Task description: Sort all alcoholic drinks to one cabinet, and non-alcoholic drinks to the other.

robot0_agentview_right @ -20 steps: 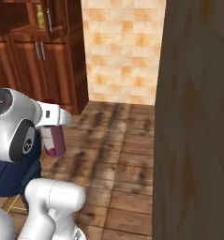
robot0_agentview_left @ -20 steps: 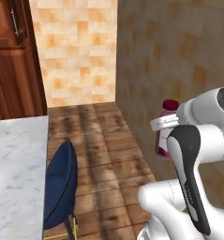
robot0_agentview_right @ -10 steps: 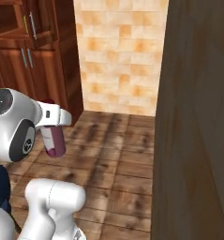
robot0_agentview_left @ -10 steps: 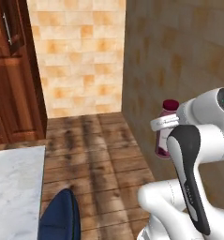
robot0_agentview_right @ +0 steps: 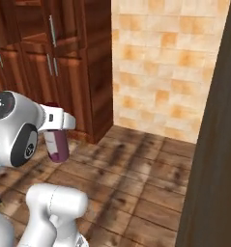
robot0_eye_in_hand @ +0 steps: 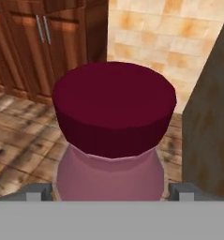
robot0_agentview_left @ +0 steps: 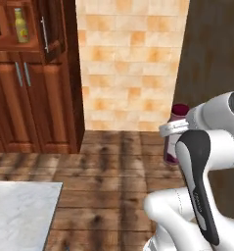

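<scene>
one maroon bottle (robot0_eye_in_hand: 111, 140) sitting clamped between the gripper (robot0_eye_in_hand: 111, 191) jaws, one yellow bottle (robot0_agentview_left: 21, 25) standing in the cabinet (robot0_agentview_left: 35, 83), views swinging round since before, cabinet now looming closer

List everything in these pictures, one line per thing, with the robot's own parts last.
maroon bottle: one, pinkish with a dark maroon cap end, held in the gripper above the floor.
yellow bottle: one, yellow, on an upper shelf of the cabinet.
cabinet: one, reddish-brown wood with silver bar handles, left of the tiled wall.
tiled wall: one, tan and orange, straight ahead.
counter: one, pale marble, lower left in the left base view.
gripper: one, closed around the maroon bottle.
</scene>
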Controlling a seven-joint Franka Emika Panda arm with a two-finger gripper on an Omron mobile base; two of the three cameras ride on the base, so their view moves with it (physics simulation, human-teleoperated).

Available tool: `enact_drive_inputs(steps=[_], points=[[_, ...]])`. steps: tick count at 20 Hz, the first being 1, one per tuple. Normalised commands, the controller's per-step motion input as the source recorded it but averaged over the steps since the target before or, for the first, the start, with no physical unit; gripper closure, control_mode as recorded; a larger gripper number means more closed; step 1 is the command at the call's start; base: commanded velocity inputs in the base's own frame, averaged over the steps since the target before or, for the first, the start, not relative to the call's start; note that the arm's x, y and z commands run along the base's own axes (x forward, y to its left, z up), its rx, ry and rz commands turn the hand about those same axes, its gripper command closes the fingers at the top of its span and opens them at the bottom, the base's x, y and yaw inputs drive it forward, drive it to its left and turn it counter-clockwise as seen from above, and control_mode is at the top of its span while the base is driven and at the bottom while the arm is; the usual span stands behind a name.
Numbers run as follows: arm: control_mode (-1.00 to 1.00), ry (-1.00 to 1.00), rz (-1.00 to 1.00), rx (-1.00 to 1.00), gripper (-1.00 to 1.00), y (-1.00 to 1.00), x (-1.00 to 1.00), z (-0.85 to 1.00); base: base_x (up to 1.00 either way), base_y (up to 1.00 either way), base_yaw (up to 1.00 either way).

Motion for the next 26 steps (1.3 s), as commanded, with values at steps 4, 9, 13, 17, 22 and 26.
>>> enact_drive_inputs(steps=[4,9,13,17,22,26], points=[[1.0,0.0,0.0,0.0,1.0,0.0,0.0,0.0,1.0,-0.25,0.55],[1.0,0.0,0.0,0.0,1.0,0.0,0.0,0.0,1.0,-0.25,0.58],[1.0,0.0,0.0,0.0,1.0,0.0,0.0,0.0,0.74,-0.09,0.73],[1.0,0.0,0.0,0.0,1.0,0.0,0.0,0.0,0.64,0.0,0.76],[1.0,0.0,0.0,0.0,1.0,0.0,0.0,0.0,0.82,0.0,0.74],[1.0,0.0,0.0,0.0,1.0,0.0,0.0,0.0,1.0,-0.05,0.59]])
